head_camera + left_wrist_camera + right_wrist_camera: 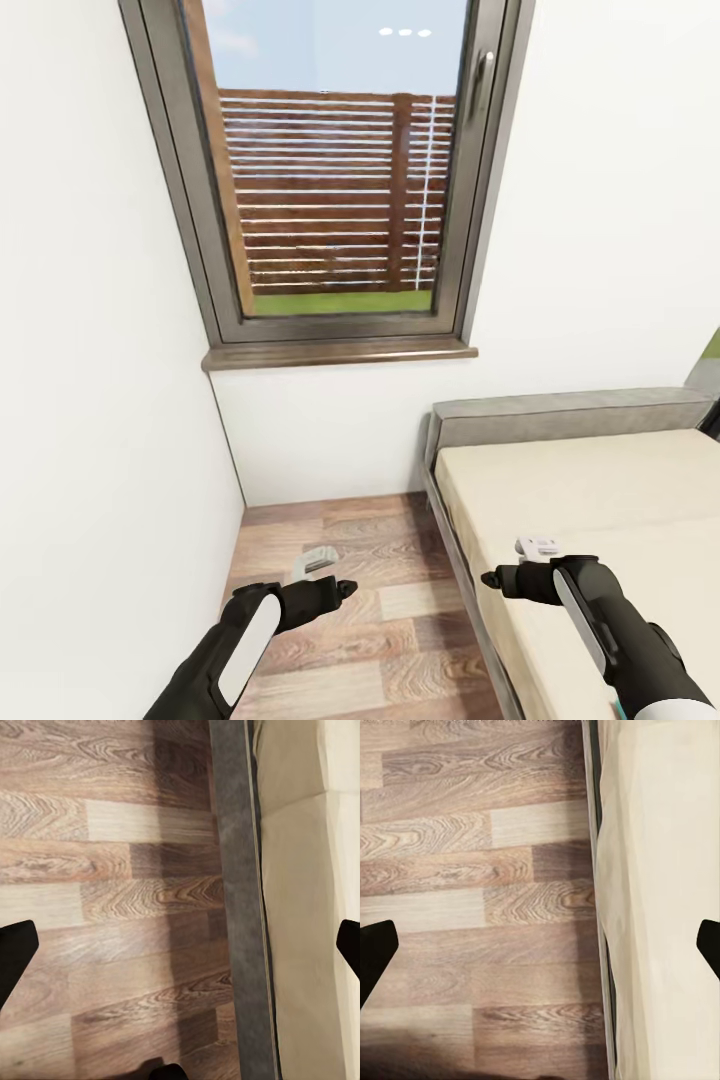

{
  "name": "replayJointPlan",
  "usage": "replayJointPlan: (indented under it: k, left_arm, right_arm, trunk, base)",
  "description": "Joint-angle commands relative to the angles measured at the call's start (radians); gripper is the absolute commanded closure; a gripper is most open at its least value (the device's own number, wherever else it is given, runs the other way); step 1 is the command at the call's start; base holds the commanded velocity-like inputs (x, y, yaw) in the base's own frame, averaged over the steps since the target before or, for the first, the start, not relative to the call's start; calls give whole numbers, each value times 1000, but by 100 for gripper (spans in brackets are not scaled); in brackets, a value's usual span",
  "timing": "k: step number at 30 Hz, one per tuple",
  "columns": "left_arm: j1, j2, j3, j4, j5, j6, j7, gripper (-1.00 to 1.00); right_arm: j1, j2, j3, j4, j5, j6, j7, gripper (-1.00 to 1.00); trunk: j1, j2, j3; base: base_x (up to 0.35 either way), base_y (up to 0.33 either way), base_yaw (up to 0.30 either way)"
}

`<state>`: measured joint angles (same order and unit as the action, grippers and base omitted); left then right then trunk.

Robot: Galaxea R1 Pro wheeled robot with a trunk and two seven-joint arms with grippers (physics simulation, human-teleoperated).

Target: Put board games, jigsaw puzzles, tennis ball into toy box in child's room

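The robot faces a corner of the room, with a window (340, 170) above a strip of wooden floor (340, 560) and the head end of the bed (590, 500) at the right, its cream mattress bare but for a teal corner of a board game just showing by the right arm; no puzzle, ball or toy box is visible here. The left gripper (325, 590) hangs over the floor and the right gripper (510, 578) over the mattress's near edge, each spread wide and empty, as the dark fingertips (15, 956) at the sides of both wrist views suggest. This looks like a travel-and-search step, so the next move probably calls for turning along the bed to find the two board games.
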<state>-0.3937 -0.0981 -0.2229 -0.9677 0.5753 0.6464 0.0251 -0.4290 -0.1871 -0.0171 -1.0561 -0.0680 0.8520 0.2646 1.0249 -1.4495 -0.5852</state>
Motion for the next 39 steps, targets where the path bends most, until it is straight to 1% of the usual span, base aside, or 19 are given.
replayJointPlan:
  k: [1,17,28,29,33,37,38,39]
  left_arm:
    - [0,0,0,-1,5,4,3,-100]
    - [-1,0,0,0,4,5,2,-100]
    - [-1,0,1,0,5,5,3,-100]
    - [-1,-2,7,-1,16,14,3,-100]
    - [-1,-3,8,-4,17,16,3,-100]
    - [-2,-3,12,-6,25,19,2,-100]
    - [-2,-2,14,-7,39,22,3,-100]
    - [-2,-1,14,-8,40,22,3,-100]
  right_arm:
    - [-1,0,-1,-1,-7,5,-1,-100]
    - [-1,0,-3,-1,-7,6,-1,-100]
    - [-1,0,-4,-4,-8,7,-1,-100]
    - [-1,0,-5,-33,-10,9,-2,-100]
    - [-2,-1,-7,-35,-11,10,-2,-100]
    - [-7,-1,-17,-34,-12,24,-2,-100]
    - [-13,-1,-28,-26,-12,54,-4,-100]
    - [-15,-1,-31,-21,-12,64,-5,-100]
  trunk:
    - [0,-1,-1]
    - [0,-1,-1]
    - [0,-1,-1]
    - [0,-1,-1]
    - [0,-1,-1]
    - [0,-1,-1]
    - [0,-1,-1]
    - [0,-1,-1]
  base:
    - [46,0,0]
    - [18,0,-12]
    - [2,0,-144]
    - [0,0,-225]
    - [0,0,-238]
    - [0,0,-259]
    - [0,0,-272]
    - [0,0,-274]
